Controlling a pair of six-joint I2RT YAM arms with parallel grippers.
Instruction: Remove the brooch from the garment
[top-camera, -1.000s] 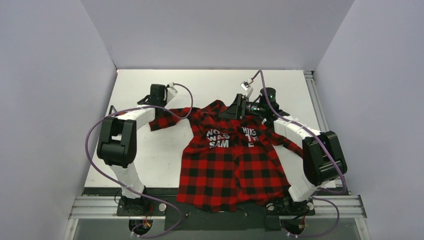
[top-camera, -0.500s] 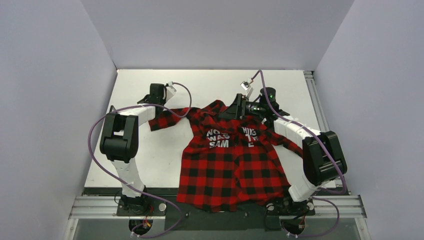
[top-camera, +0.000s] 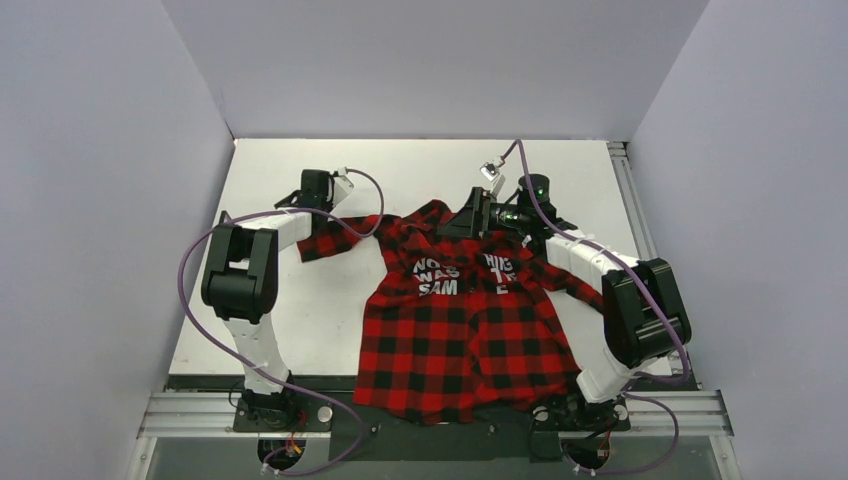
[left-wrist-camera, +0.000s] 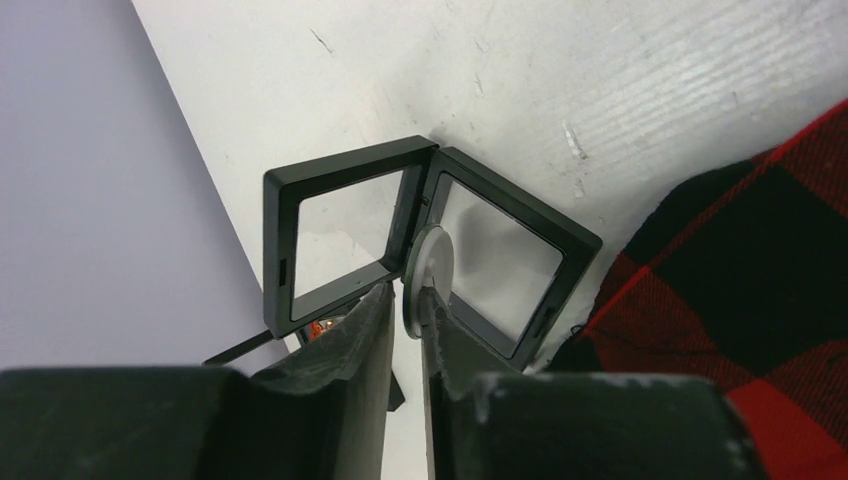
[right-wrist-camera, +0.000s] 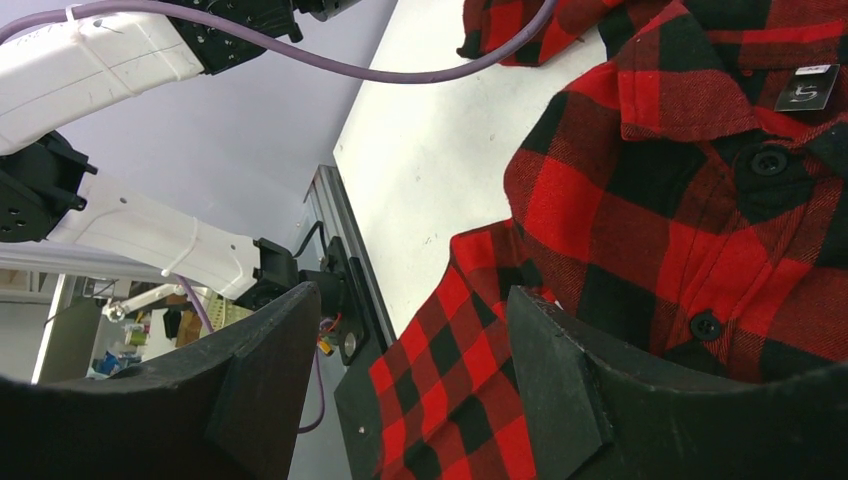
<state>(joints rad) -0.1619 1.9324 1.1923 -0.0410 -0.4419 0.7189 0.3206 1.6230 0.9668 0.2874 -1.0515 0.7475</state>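
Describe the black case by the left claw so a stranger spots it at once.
On the white table, find the red-and-black checked shirt and follow its sleeve on the left arm's side to its end. Just past it, at the tips of the left claw, sits the case: two square black frames with clear windows, hinged and spread open like a book.

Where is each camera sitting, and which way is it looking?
Top camera: high behind the arms, looking down on table, shirt and both whole arms.
Left wrist: rides the left arm, looking past its left tool, just opening at a pale disc, at an open black case.
Right wrist: rides the right arm, looking past its open right tool over the shirt's collar toward the left arm.
Shared: all three show the shirt.
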